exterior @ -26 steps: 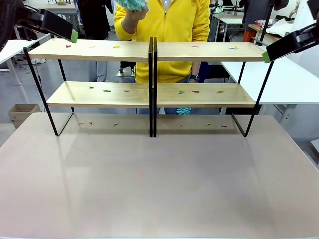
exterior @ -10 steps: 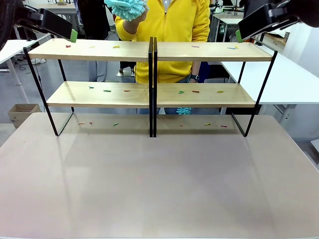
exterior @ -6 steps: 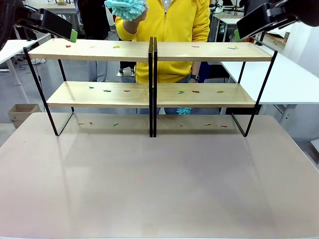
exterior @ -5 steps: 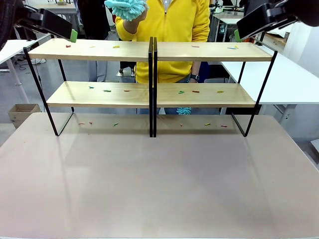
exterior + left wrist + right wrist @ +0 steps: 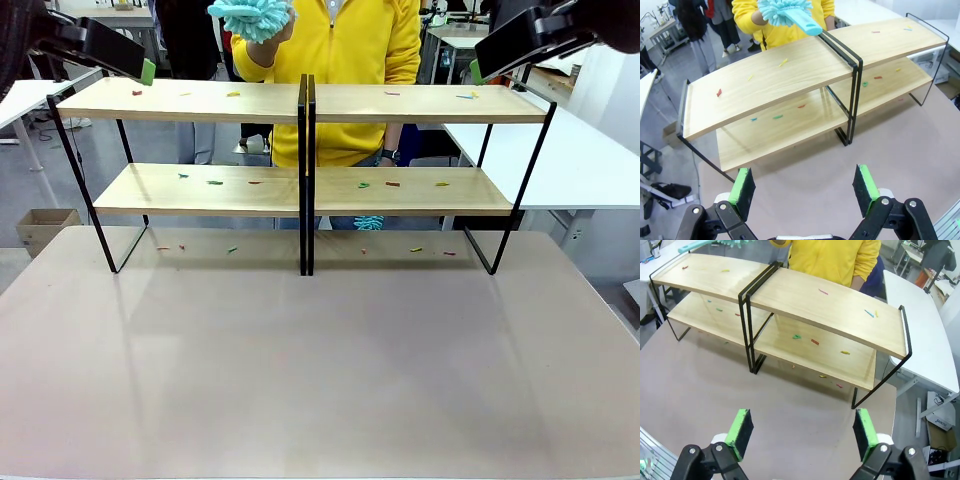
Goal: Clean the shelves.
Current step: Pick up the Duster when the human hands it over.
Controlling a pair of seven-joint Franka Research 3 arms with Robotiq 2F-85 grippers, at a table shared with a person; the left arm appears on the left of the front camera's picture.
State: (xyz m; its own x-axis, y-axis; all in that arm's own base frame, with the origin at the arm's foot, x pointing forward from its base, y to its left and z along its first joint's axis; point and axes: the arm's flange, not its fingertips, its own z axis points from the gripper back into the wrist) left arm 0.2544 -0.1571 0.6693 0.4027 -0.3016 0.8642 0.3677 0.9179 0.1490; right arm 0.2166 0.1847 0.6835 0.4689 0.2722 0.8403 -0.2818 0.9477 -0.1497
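pale beige worktop [image 5: 320, 370]: near half bare, probably left free as reach space for the arms;
two joined two-tier shelves of light wooden boards on thin black metal frames [image 5: 200, 100]: stand upright across the far part of the worktop, nearly as wide as it, between the robot and the person; long side faces both, so either party can get at all four boards;
person in a yellow top [image 5: 350, 40]: stands just behind the shelves, near the middle join;
left claw [image 5: 804, 186]: released, green pads wide apart, nothing between them; raised above the left end of the shelves and looking down on the top board;
right claw [image 5: 801, 432]: likewise released and empty, high over the right end; judgement: both held up and clear so the boards are unobstructed, ready to receive a tool;
fluffy teal duster with a teal plastic handle [image 5: 255, 15]: held up by the person's hand above the left top board, apart from the wood; likely offered or about to sweep, cannot tell which;
small coloured scraps [image 5: 233, 94]: scattered on all boards and on the worktop beneath; cleaning not yet begun.
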